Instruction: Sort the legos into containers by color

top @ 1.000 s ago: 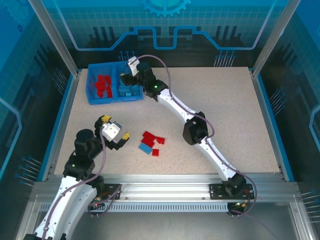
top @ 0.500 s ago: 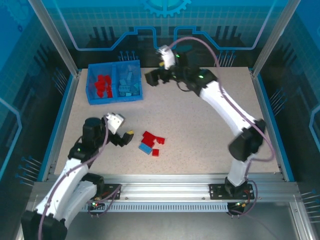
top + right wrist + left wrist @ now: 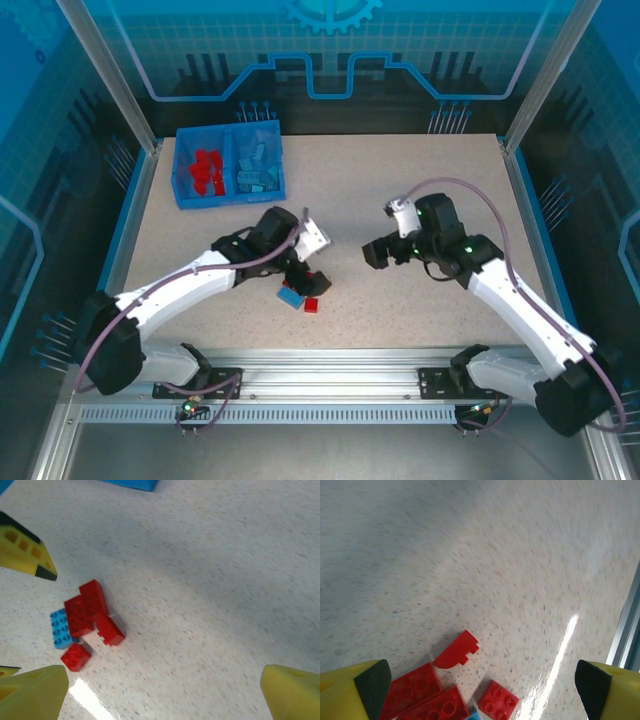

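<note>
The left gripper (image 3: pixel 303 266) hangs jaws wide over the loose legos (image 3: pixel 85 620), masking part of the pile from above; the right gripper (image 3: pixel 165 690) gapes too. More bricks lie in the bin (image 3: pixel 228 197), back-left on the speckled table (image 3: pixel 430 190), blue panels (image 3: pixel 420 60) around.

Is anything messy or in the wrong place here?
Yes. A little heap of red bricks and one light blue brick lies loose on the table, well apart from the blue bin. Inside the bin the colors look neatly split, with red on the left and blue on the right.
</note>
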